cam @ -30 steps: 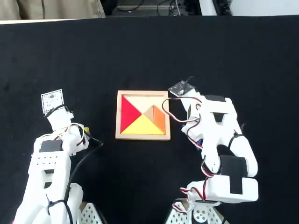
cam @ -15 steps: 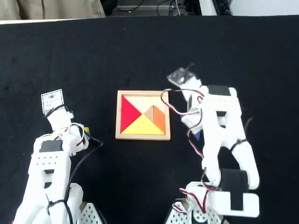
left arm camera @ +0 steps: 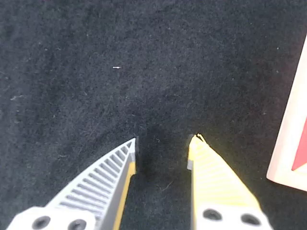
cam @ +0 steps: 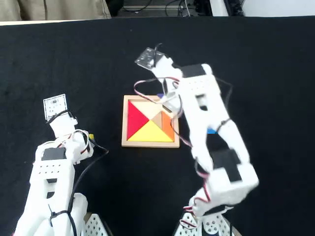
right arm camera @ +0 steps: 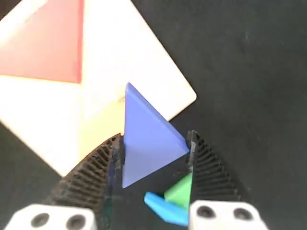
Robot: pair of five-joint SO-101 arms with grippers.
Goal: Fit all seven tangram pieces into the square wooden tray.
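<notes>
The square wooden tray (cam: 126, 121) holds a red triangle (cam: 135, 118), a yellow triangle (cam: 150, 132), an orange piece (cam: 169, 126) and a small tan triangle (cam: 157, 119). My right gripper (cam: 164, 99) hangs over the tray's far right corner, shut on a blue-violet triangle (right arm camera: 148, 143) that juts out over the bare tray floor (right arm camera: 144, 62). Below that gripper (right arm camera: 154, 138) a green piece (right arm camera: 180, 191) and a light blue piece (right arm camera: 160, 210) lie on the cloth. My left gripper (left arm camera: 163, 148) stands open over bare cloth, left of the tray's edge (left arm camera: 290, 148).
The black cloth covers the whole table. The light blue piece (cam: 211, 131) lies right of the tray, partly under the right arm. The left arm (cam: 54, 162) stands at the near left. Cables and a wall run along the far table edge.
The right arm has swung from the right of the tray up and leftward over its far right corner, carrying the blue-violet triangle. The left arm has kept still.
</notes>
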